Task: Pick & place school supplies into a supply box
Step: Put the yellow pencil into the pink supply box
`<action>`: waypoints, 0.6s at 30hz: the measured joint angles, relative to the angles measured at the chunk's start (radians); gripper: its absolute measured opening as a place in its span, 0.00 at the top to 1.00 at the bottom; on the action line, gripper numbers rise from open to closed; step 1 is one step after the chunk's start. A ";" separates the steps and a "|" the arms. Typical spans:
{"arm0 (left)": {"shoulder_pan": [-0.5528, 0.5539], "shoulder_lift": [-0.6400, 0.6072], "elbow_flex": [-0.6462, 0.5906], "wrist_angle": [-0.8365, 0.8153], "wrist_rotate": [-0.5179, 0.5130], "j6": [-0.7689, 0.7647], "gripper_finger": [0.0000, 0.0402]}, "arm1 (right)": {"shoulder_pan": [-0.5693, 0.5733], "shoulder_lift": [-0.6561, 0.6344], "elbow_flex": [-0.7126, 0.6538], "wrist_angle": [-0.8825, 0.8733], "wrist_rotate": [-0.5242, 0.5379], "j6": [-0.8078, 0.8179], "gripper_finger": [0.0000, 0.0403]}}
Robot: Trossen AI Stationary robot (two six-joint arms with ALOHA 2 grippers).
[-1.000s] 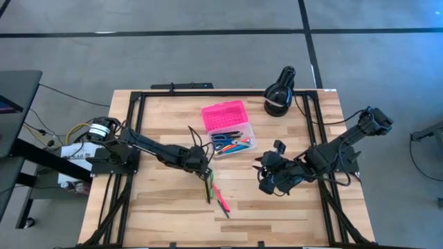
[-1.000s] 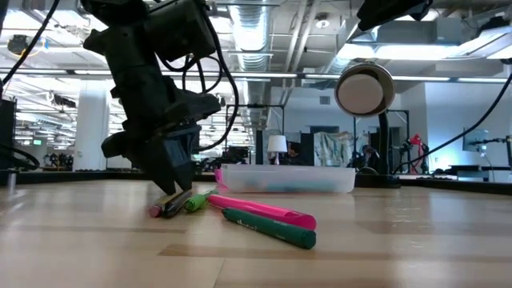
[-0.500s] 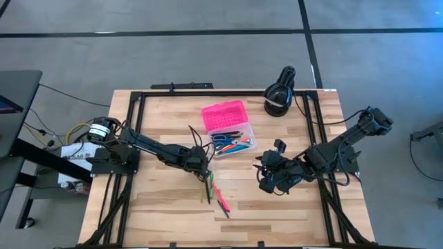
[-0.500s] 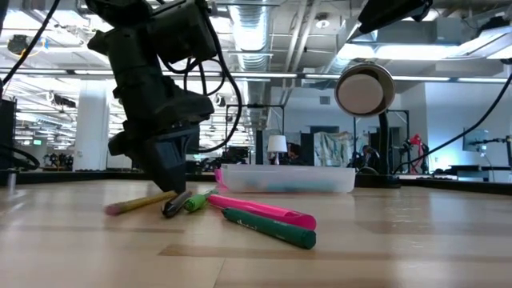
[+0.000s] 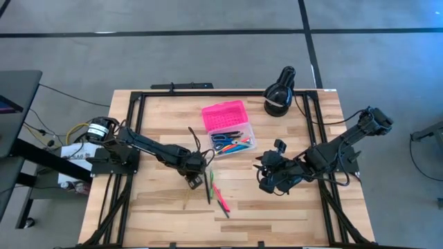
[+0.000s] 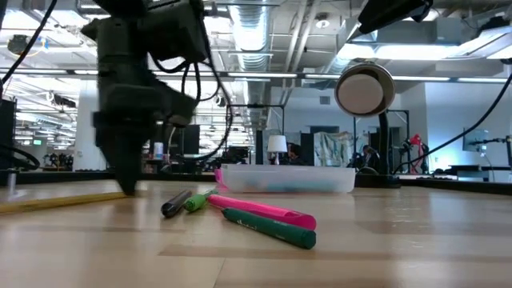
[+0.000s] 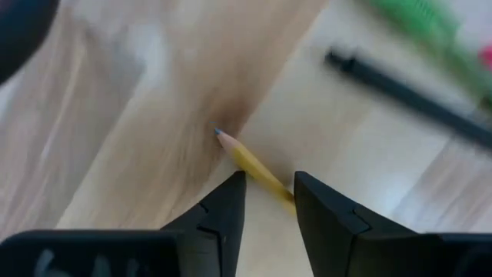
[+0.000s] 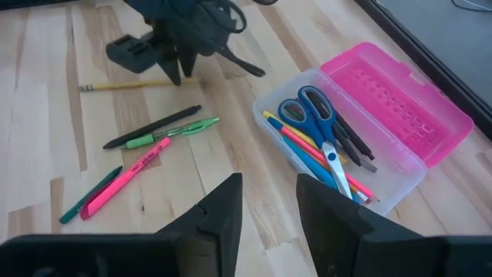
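Note:
My left gripper [image 5: 194, 181] points down at the table's middle, part open around a yellow pencil [image 8: 127, 85] that reaches away from it toward the near left [image 6: 56, 202]. Beside it lie a black pen [image 8: 154, 127], a green pen [image 8: 173, 132], a pink highlighter [image 8: 127, 177] and a dark green marker [image 8: 88, 195]. The supply box [image 5: 234, 144] stands open behind them, its pink lid [image 8: 400, 108] laid back; blue-handled scissors [image 8: 307, 108] and several pens lie in its clear base. My right gripper [image 8: 269, 204] hangs open above the table's right half, with nothing between its fingers. My left gripper has the yellow pencil near its pointed end [image 7: 261, 173] between its two fingers; the tip [image 7: 217, 132] sticks out just past them. The fingers come from above, pointing down, and lie across the pencil. The pencil runs about level, low along the tabletop; whether it is clear of the wood I cannot tell.
A black lamp [image 5: 280, 93] stands at the far edge, right of the box. A black frame [image 5: 131, 138] runs around the tabletop. Bare wood lies along the near edge and at the left.
My left gripper has partly closed around the yellow pencil, rolled at the wrist and gone a little toward the near edge. The pencil has turned about, away from the other pens: its eraser end has swung out toward the table's left.

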 joint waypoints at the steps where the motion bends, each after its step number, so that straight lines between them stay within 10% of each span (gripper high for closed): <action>1: 0.000 -0.003 0.009 -0.033 0.004 0.006 0.73 | 0.000 0.000 0.000 0.000 0.000 0.000 0.71; 18: -0.021 -0.015 0.103 -0.133 0.020 0.082 0.73 | -0.002 0.000 0.000 0.000 0.002 0.000 0.71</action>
